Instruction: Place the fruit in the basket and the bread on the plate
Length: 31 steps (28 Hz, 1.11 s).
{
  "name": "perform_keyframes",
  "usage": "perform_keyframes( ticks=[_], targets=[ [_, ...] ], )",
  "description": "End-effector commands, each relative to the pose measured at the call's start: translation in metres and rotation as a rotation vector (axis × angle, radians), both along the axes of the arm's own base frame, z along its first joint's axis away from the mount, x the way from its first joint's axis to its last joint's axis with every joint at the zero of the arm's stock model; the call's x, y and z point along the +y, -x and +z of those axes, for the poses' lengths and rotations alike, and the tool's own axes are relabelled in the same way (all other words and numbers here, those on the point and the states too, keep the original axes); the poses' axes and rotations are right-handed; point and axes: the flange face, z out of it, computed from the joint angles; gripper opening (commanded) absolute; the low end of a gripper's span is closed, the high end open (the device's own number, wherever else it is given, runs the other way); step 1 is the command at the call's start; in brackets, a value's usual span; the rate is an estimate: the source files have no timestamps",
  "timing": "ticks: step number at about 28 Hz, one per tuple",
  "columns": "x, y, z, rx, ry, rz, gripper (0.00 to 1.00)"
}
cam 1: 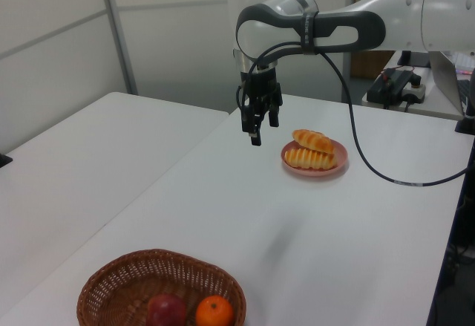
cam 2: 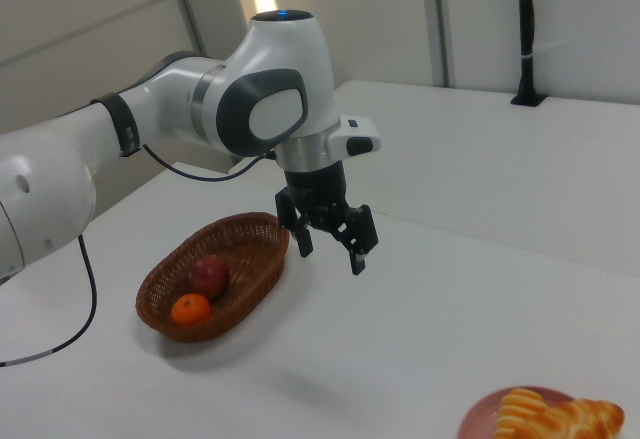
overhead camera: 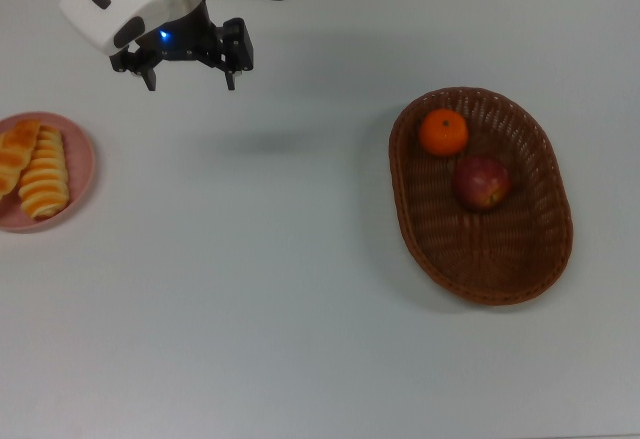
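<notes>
Four items are already in place, so the job looks done. Going from biggest down: the white worktop (overhead camera: 300,289) carries everything. The basket (overhead camera: 480,195) lies well off to the tool's right in the top view, holding the apple (overhead camera: 483,181) and the orange (overhead camera: 443,132), which sit close together. The pink plate (overhead camera: 80,174) sits well off to the tool's left in the top view, with both bread rolls (overhead camera: 45,174) side by side on it. The tool (overhead camera: 190,77) hangs above bare worktop with its fingers spread and nothing between them. Little can go wrong now; a low sweep toward the plate could knock the rolls off its shallow rim.
</notes>
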Motion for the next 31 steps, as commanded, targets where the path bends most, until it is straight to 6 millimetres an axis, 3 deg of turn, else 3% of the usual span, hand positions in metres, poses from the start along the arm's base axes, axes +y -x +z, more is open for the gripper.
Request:
perform_keyframes(
  ticks=[1, 31],
  targets=[
    [0.0005, 0.0030, -0.0010, 0.010, -0.008, 0.021, 1.00],
    [0.0010, 0.0013, -0.0051, 0.016, -0.006, 0.035, 1.00]
  ],
)
